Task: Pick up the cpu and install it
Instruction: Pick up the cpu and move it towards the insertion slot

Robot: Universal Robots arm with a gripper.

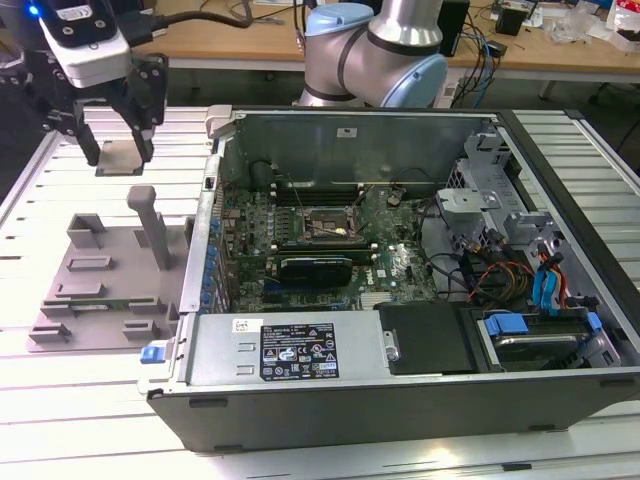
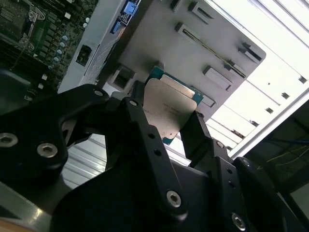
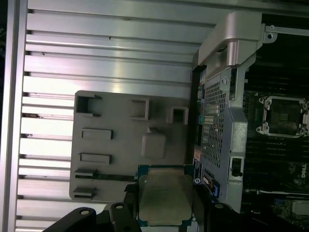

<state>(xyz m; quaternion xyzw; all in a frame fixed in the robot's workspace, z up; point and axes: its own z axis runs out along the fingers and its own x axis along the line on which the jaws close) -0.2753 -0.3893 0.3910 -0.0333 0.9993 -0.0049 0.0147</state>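
In the exterior view I have the gripper (image 1: 118, 152) hanging above the slatted table (image 1: 30, 200), toward the exterior view's left and well apart from the open computer case (image 1: 400, 390). Its two fingers are clamped on opposite edges of the cpu (image 1: 120, 162), which hangs flat between them, clear of the grey tray (image 1: 100, 290) below. I judge the edge grip is chosen so the underside touches nothing and the chip can go down level. The socket (image 1: 325, 222) on the board inside the case holds no chip as far as I can see, so the install is not yet done. A black-and-white label (image 1: 298, 350) sits on the case's near wall; its print is too small for me to read.

In the second wrist view the cpu (image 2: 169, 108) shows its dull metal top and green rim, pinched between the black fingers of the gripper (image 2: 165, 107), with the grey tray (image 2: 159, 38) beyond it. Faint marks cross the metal plate, but I cannot make them out.

In the first wrist view the cpu (image 3: 165, 198) sits square in the gripper (image 3: 165, 209), seen against the side of the tray (image 3: 111, 159) nearest the case (image 3: 217, 125); the socket (image 3: 282, 116) lies beyond the case wall. A small sticker (image 3: 198, 170) on that wall carries print I cannot read
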